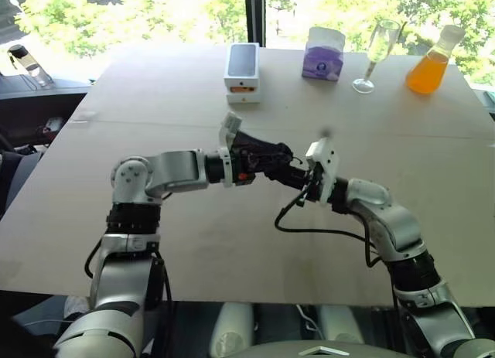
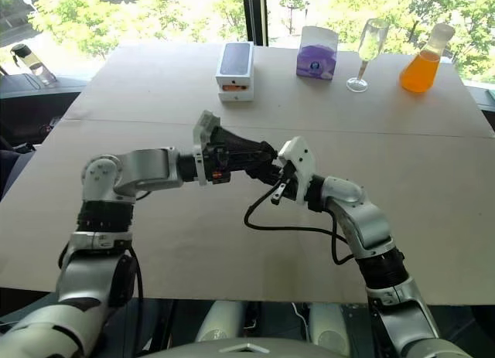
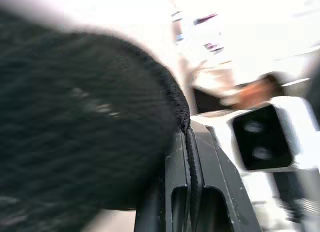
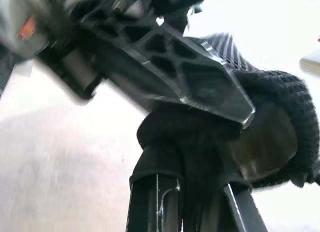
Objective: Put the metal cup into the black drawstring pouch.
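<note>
Lettering cannot be read on the white phone box (image 1: 242,72) or purple tissue box (image 1: 323,54). Left fingers (image 1: 285,158) and right fingers (image 1: 298,171), both closed, pinch the soft black drawstring pouch (image 4: 280,127) above the table (image 1: 155,87); inside its mouth a dull metallic surface shows.

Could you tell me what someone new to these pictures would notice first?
Above the middle of the pale table, the left gripper and right gripper meet, both shut on the small soft black fabric drawstring pouch held between them. Along the far edge stand a white phone box, a purple tissue box, a tall clear champagne glass and a flask of orange liquid.
</note>
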### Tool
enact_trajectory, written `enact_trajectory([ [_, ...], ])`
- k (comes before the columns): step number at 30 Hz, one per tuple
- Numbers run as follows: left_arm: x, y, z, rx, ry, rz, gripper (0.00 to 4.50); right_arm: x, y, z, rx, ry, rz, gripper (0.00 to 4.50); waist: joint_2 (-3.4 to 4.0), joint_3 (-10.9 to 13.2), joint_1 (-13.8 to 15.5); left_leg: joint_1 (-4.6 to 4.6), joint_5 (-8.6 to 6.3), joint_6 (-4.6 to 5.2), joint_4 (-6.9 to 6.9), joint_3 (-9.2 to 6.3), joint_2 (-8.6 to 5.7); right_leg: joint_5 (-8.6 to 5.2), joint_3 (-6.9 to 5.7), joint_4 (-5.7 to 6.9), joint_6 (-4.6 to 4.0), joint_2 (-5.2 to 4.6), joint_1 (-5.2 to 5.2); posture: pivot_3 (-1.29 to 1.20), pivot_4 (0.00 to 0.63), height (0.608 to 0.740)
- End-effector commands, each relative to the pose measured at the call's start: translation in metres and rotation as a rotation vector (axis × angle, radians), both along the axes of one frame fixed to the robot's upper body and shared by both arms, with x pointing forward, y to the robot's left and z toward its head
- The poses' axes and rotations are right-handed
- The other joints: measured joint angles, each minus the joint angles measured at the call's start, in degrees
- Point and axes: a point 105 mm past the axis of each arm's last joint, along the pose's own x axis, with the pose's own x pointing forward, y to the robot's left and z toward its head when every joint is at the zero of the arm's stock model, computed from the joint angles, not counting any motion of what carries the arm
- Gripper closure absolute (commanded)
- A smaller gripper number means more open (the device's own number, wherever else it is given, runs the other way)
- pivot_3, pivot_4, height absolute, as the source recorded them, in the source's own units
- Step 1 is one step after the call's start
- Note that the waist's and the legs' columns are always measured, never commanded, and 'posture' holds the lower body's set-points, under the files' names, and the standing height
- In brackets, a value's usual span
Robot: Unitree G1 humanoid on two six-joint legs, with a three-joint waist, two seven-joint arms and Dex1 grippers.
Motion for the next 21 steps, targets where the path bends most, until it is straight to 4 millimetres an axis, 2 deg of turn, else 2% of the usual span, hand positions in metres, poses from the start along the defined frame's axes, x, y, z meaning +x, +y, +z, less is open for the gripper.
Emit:
enact_trajectory([
  [1,-0.010,-0.003,-0.012,0.307,-0.164,-0.111,4.50,-0.002,0.001,0.017,-0.041,-0.161,0.008,4.44,0.01,0.01,0.08,-0.01,0.00,0.00,-0.01,0.00,-0.02,0.00,-0.01,-0.02,0.00,0.00,0.00,0.00,0.150,0.737],
  [5,-0.021,-0.013,-0.015,0.472,-0.369,-0.252,4.50,-0.001,0.009,0.011,-0.066,-0.188,0.003,4.44,0.10,0.06,-0.09,0.00,-0.01,-0.01,-0.12,0.04,0.01,0.00,0.01,-0.11,0.00,0.00,-0.02,0.00,0.150,0.737],
  [10,-0.028,-0.030,-0.010,0.369,-0.435,-0.315,4.50,0.002,0.032,0.000,-0.050,-0.196,0.025,4.44,0.18,0.11,-0.45,0.01,0.02,-0.06,-0.12,0.03,0.09,-0.01,0.01,-0.10,-0.01,0.04,-0.03,0.00,0.150,0.737],
  [13,-0.036,-0.039,0.002,0.231,-0.383,-0.356,4.50,0.011,0.044,-0.004,-0.046,-0.234,0.013,4.44,0.19,0.14,-0.87,-0.03,0.02,-0.05,-0.08,0.02,0.10,-0.01,0.01,-0.11,0.00,0.02,-0.04,0.00,0.150,0.737],
  [16,-0.035,-0.039,0.008,0.143,-0.299,-0.339,4.50,0.026,0.054,-0.004,-0.024,-0.297,-0.047,4.44,0.19,0.15,-1.34,-0.02,0.02,-0.04,-0.05,-0.01,0.11,-0.01,0.01,-0.08,0.01,0.01,-0.04,0.00,0.150,0.737],
  [21,-0.027,-0.026,0.008,0.127,-0.231,-0.259,4.50,0.036,0.045,0.009,0.004,-0.377,-0.151,4.44,0.19,0.15,-1.32,-0.05,0.02,-0.04,-0.05,-0.03,0.11,0.00,0.00,-0.09,0.01,-0.04,-0.04,0.00,0.150,0.737],
])
